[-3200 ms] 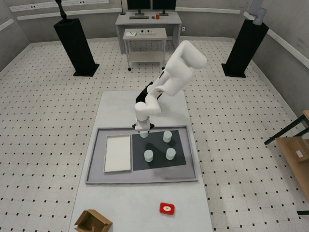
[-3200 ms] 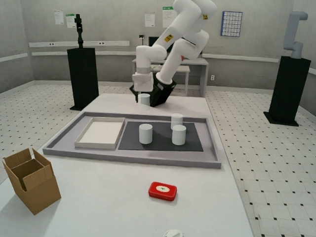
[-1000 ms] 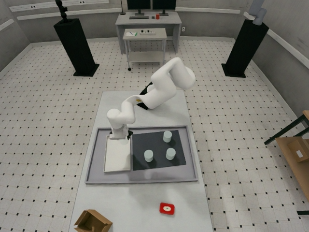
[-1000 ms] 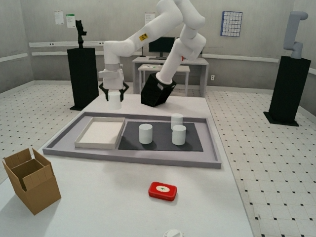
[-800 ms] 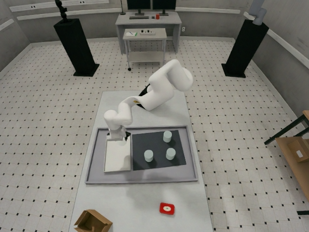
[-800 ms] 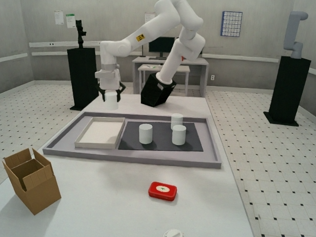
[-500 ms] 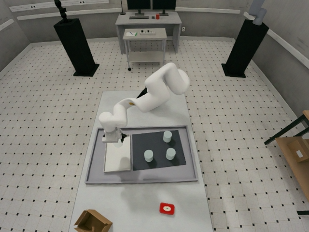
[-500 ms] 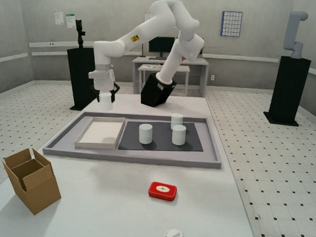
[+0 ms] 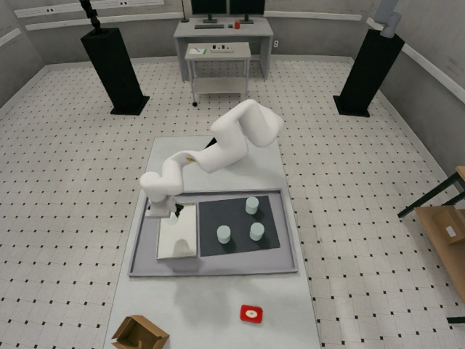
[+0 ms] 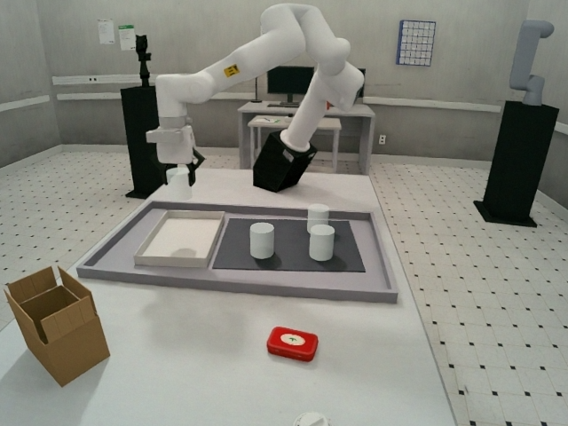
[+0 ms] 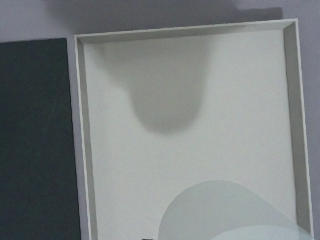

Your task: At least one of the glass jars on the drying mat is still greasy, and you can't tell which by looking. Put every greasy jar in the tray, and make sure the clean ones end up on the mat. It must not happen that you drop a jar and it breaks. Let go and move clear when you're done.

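Exterior: gripper (image 9: 169, 214) (image 10: 179, 181) clamped on a jar (image 9: 171, 219) (image 10: 178, 184), up near the desk's left edge!
Mat (image 9: 235, 225) (image 10: 288, 264) (image 11: 35, 140): three jars standing!

Pincer (image 9: 174, 214) (image 10: 179, 179) now above tray (image 9: 195, 240) (image 10: 173, 262) (image 11: 86, 165).
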{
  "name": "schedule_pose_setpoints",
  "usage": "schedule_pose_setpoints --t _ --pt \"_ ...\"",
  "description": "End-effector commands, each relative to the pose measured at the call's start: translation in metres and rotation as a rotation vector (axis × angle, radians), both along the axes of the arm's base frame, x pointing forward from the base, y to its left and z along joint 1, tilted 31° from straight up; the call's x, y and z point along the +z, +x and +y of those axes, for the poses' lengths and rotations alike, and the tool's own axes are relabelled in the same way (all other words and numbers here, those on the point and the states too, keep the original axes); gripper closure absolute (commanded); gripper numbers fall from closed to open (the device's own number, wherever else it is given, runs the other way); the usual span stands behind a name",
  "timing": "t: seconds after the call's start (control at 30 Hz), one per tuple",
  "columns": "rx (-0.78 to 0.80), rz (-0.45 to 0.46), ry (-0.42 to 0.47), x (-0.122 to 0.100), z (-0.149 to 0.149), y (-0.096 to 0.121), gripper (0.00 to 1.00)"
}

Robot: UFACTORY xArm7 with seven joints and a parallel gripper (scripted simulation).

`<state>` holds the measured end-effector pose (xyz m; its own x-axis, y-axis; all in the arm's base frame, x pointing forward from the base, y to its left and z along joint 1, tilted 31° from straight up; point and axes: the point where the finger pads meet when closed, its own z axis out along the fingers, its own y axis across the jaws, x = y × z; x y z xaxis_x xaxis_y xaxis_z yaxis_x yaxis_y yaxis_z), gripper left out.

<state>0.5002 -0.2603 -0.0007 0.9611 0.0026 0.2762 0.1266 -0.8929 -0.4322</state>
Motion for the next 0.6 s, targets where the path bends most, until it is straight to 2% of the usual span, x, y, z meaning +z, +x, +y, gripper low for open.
schedule_pose_setpoints --t 0.0,0.57 --pt "-0.003 -0.003 -0.003 0.002 -0.003 0.001 1.00" --pt "-0.003 -0.003 -0.003 -0.030 0.013 0.010 1.00"
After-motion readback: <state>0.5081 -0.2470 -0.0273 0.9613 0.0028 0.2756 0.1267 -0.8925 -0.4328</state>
